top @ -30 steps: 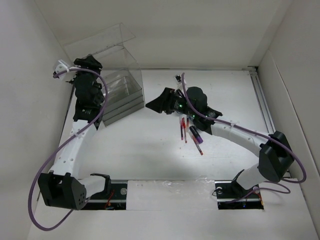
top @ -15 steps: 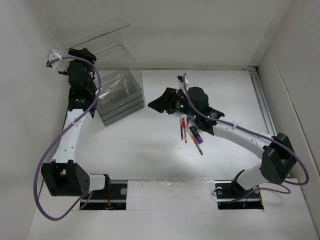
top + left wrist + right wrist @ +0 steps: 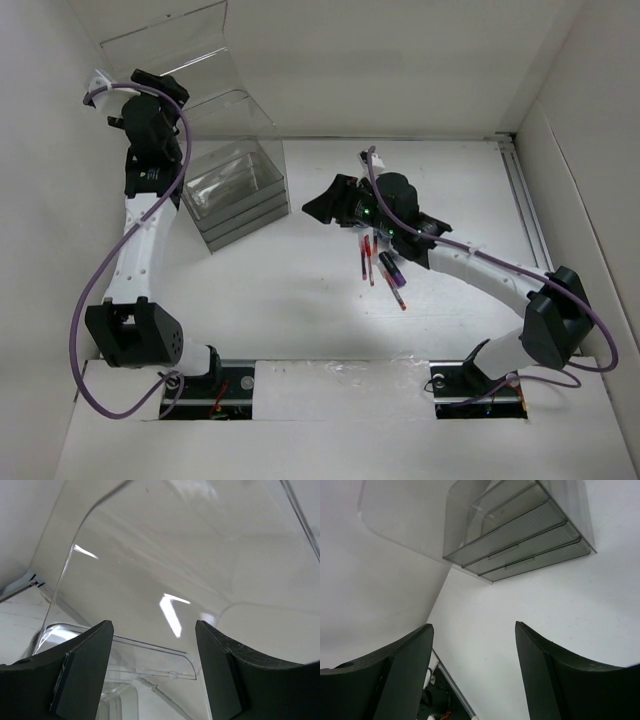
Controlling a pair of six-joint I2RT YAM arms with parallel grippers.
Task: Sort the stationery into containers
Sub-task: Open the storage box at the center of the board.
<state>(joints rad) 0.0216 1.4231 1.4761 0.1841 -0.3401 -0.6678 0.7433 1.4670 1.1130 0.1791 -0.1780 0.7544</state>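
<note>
Figure: White-walled enclosure around a white table (image 3: 300,310), seen from above
The tabletop is matt white and evenly lit, with soft grey shadows and a brighter patch near its middle. A plain left wall (image 3: 40,230), back wall (image 3: 400,60) and right wall (image 3: 590,140) rise from its edges; the back wall meets the table at a thin dark seam. A metal rail (image 3: 528,215) runs along the table's right side, just beside the right wall. A white ledge (image 3: 340,425) crosses the near edge
</note>
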